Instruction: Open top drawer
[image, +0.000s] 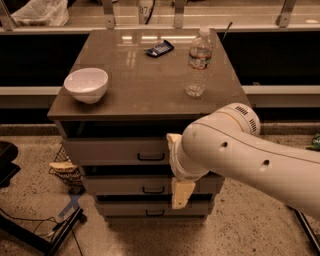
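Note:
The top drawer (110, 150) is the tallest pale grey front, just under the brown cabinet top, and it is closed. Its small black pull handle (151, 157) sits at the middle of the front. My gripper (176, 167) is in front of the drawer fronts, just right of that handle, at the end of the big white arm (250, 160). One cream finger (173, 140) points up beside the top drawer front and the other finger (182, 194) hangs over the middle drawer. They stand apart and hold nothing. The arm hides the right part of the drawers.
On the cabinet top (145, 85) stand a white bowl (86, 84), a water bottle (198, 62) and a dark blue packet (159, 48). Two shorter drawers (125, 185) (130, 209) lie below. A wire basket (64, 167) and a black stand (45, 235) are on the floor at left.

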